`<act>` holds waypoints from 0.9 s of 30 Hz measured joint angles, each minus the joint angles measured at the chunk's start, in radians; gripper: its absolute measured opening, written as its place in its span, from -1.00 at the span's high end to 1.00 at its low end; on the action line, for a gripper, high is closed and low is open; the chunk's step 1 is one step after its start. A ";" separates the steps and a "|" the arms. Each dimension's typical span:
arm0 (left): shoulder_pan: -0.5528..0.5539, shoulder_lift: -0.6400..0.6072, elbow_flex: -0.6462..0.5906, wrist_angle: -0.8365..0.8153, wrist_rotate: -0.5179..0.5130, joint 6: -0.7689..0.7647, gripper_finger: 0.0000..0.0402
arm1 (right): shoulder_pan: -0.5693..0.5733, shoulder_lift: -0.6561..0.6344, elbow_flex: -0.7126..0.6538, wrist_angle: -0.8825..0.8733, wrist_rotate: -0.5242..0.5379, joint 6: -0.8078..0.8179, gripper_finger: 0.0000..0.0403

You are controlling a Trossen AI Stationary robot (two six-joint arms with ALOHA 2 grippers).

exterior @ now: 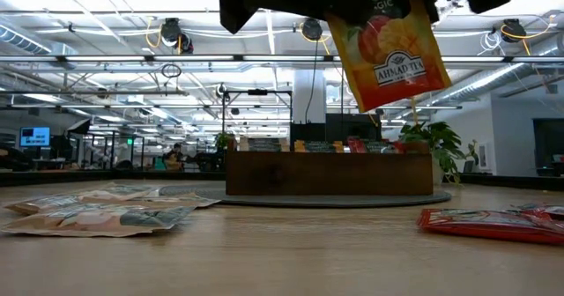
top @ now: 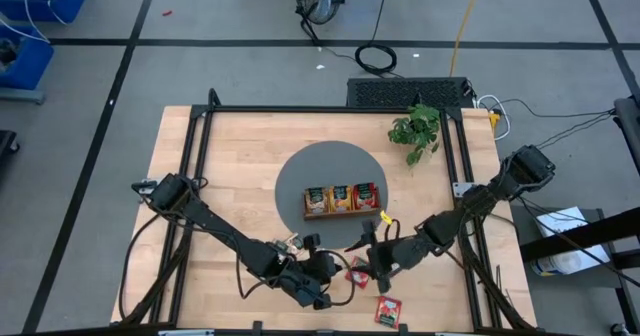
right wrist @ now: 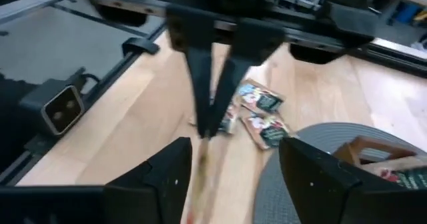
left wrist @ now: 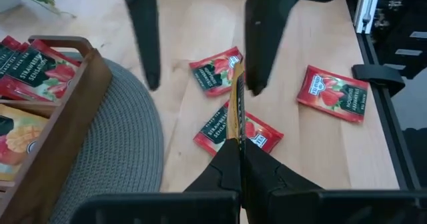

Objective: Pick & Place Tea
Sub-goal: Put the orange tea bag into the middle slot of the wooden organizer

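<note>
Judging by the layout, stood at the handover step: held one orange-yellow tea sachet [left wrist: 235, 104] edge-on and clear of the table near its near edge, pinched between the pressed-together fingers of the left gripper [left wrist: 238, 147], with the right gripper [right wrist: 233, 167] half open just beside it and gripping nothing. Called next, probably, for handing the sachet over to the right gripper. Had red sachets [left wrist: 331, 94] yet to collect on the near table.
</note>
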 joint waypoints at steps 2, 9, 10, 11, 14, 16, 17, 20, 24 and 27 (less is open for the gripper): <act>0.000 0.000 0.000 0.000 0.003 0.000 1.00 | -0.014 0.002 0.000 0.003 -0.060 0.015 0.04; 0.000 0.000 0.000 -0.011 0.005 -0.003 1.00 | -0.050 0.037 0.001 0.027 -0.208 0.037 0.40; 0.000 0.000 0.000 -0.012 0.006 -0.006 1.00 | -0.052 0.043 0.001 0.025 -0.208 0.037 0.47; 0.000 0.000 0.000 -0.014 0.006 -0.010 1.00 | -0.055 0.050 0.001 0.023 -0.208 0.037 0.54; 0.000 0.000 0.000 -0.015 0.006 -0.011 1.00 | -0.060 0.055 0.001 0.036 -0.213 0.027 0.77; 0.000 0.000 0.000 -0.015 0.007 -0.011 1.00 | -0.064 0.055 0.001 0.046 -0.250 0.011 0.92; 0.000 0.000 0.000 -0.015 0.009 -0.011 1.00 | -0.066 0.055 0.002 0.048 -0.261 0.005 0.96; -0.001 0.000 0.000 -0.014 0.008 -0.012 0.96 | -0.068 0.055 0.001 0.056 -0.264 -0.002 0.97; -0.012 0.000 0.000 -0.014 0.007 -0.007 0.79 | -0.068 0.055 0.000 0.057 -0.261 -0.009 0.99; -0.026 -0.003 0.000 -0.016 0.006 0.038 0.62 | -0.068 0.048 -0.026 0.088 -0.289 -0.025 1.00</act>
